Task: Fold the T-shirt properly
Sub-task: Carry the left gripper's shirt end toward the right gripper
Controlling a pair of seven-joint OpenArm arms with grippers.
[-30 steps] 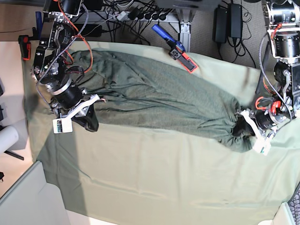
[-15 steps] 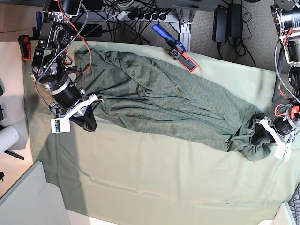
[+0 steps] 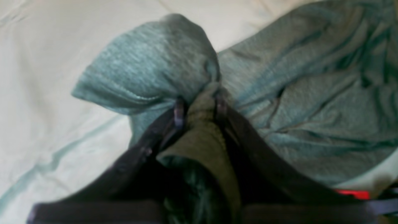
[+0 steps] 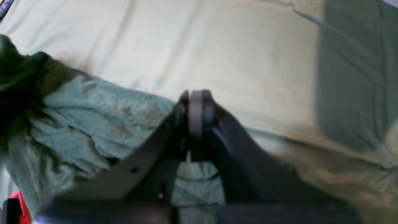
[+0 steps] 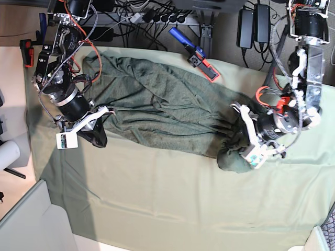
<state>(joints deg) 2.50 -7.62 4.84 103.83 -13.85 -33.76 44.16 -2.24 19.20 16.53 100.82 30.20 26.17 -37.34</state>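
Base view: the T-shirt (image 5: 167, 112) lies as a long rumpled band on the pale green table cloth (image 5: 172, 204), its long axis running from the cloth's upper-left corner, beside the right arm, down toward the middle of the right-hand half, where it ends in a bunched lump. The left gripper (image 5: 246, 144) is at that lump; the right gripper (image 5: 97, 137) sits at the opposite end, near the cloth's left edge. Each arm is thus nearest to one end of the shirt, and the garment lies between them along its length.

Left wrist view: the left gripper (image 3: 199, 105) is pinched narrowly on a thick wad of the T-shirt (image 3: 311, 102); a hemmed fold bulges past the fingertips (image 3: 179, 109) and the rest of the fabric spreads away to the right, over the table cloth (image 3: 46, 77).

Right wrist view: the right gripper (image 4: 196, 109) has its jaws pressed fully together. The T-shirt (image 4: 93, 115) lies below and to the left of it, but whether an edge of it is caught between the pads cannot be told; the table cloth (image 4: 248, 56) fills the background.

Judged from this layout, the coming move turns on the bunched end: it must be carried out along the long axis, away from the right arm, for the shirt to lie flat.

No brand, label or legible writing is visible on the shirt or on the cloth.
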